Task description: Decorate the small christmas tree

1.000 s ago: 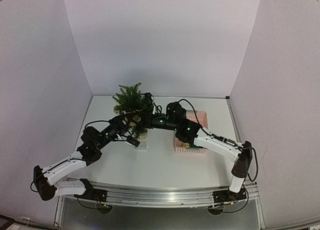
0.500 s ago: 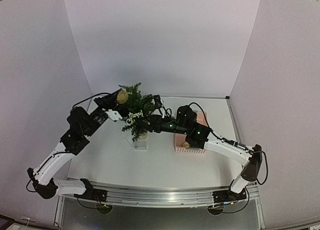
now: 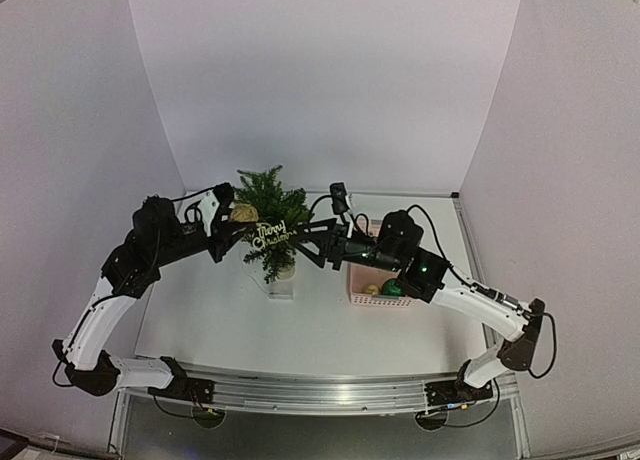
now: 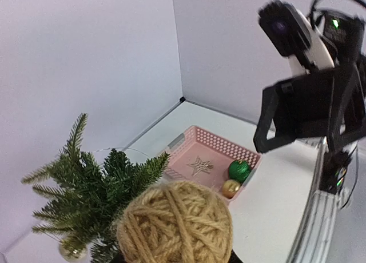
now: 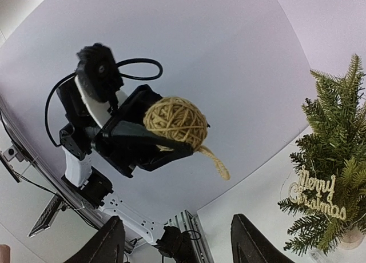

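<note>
Basket (image 4: 223, 142) with star (image 4: 199, 166), green bauble (image 4: 239, 171), gold bauble (image 4: 231, 188)

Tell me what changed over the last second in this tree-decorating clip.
The left gripper, shut on a twine ball, rose from the front of the small christmas tree's middle to beside its upper branches. The right gripper, open and empty, drew back rightward, leaving the Merry Christmas sign hanging there. Tree and pink basket stayed put.
</note>
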`<action>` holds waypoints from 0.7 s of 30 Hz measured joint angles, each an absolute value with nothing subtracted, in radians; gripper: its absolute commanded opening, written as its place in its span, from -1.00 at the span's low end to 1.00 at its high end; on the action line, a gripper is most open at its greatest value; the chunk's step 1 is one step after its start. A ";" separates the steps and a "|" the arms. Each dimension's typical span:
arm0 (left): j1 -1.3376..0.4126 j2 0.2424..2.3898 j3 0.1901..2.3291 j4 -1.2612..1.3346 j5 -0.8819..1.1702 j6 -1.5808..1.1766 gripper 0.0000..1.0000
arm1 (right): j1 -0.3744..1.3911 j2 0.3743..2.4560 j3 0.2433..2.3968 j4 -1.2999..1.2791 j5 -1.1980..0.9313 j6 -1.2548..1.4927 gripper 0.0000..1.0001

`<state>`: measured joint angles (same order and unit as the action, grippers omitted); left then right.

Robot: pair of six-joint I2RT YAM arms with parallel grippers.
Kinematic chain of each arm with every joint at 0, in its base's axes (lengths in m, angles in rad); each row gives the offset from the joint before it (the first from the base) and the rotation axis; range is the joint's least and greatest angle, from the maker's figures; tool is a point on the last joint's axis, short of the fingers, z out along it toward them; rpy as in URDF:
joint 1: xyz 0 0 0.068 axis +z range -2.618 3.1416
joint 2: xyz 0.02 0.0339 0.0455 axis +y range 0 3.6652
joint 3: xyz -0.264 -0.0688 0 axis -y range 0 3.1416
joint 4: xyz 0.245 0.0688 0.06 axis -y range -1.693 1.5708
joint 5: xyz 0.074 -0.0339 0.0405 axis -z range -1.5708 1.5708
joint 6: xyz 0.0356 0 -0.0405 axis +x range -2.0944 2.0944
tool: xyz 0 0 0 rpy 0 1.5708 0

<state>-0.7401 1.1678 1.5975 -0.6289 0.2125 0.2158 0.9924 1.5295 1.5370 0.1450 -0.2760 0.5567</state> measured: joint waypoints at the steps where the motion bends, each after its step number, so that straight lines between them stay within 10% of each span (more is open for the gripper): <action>1: -0.711 1.168 1.597 -0.628 0.248 0.153 -1.00 | 0.992 1.534 1.540 0.144 -0.277 0.550 0.25; 21: -0.311 1.078 1.320 -0.465 0.458 -0.489 -1.00 | 0.992 1.473 1.405 0.124 -0.201 0.515 0.28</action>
